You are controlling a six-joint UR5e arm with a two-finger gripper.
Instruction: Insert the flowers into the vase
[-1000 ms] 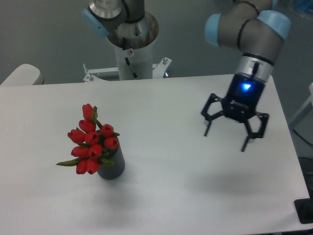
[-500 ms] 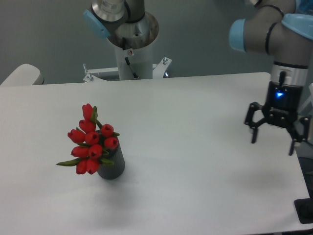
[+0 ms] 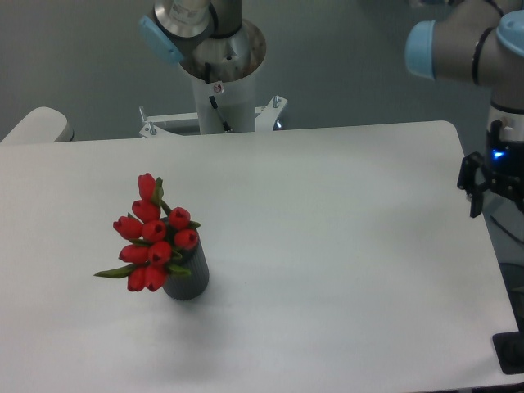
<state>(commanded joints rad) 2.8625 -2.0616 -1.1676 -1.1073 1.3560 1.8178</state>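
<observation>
Robot gripper [image 3: 501,187] hangs at the far right edge of the picture, past the right side of the table and well apart from everything on it; only one dark finger [image 3: 474,196] and part of the black body with a small blue light show, the rest is cut off by the frame, but it is spread wide open, and nothing is seen in it. Nearest on the white table [image 3: 327,270], toward the left, stands the vase [image 3: 188,280], a small dark grey cylinder, upright. Flowers [image 3: 154,234] sit in its mouth: a bunch of red closed tulip heads with green leaves, wider than the vase, leaning up and to the left so that they cover most of its upper left side. One green leaf sticks out to the left near the lowest heads, and one tulip rises highest at the far end of the bunch. Beyond the far edge of the table stands the white robot base [image 3: 221,86] on a metal foot, with a grey joint and a light blue cap on top. At the far left, a pale rounded object [image 3: 34,124] shows just behind the table edge. Above the gripper, at the upper right, the grey arm [image 3: 475,49] with light blue caps reaches in from the corner.
</observation>
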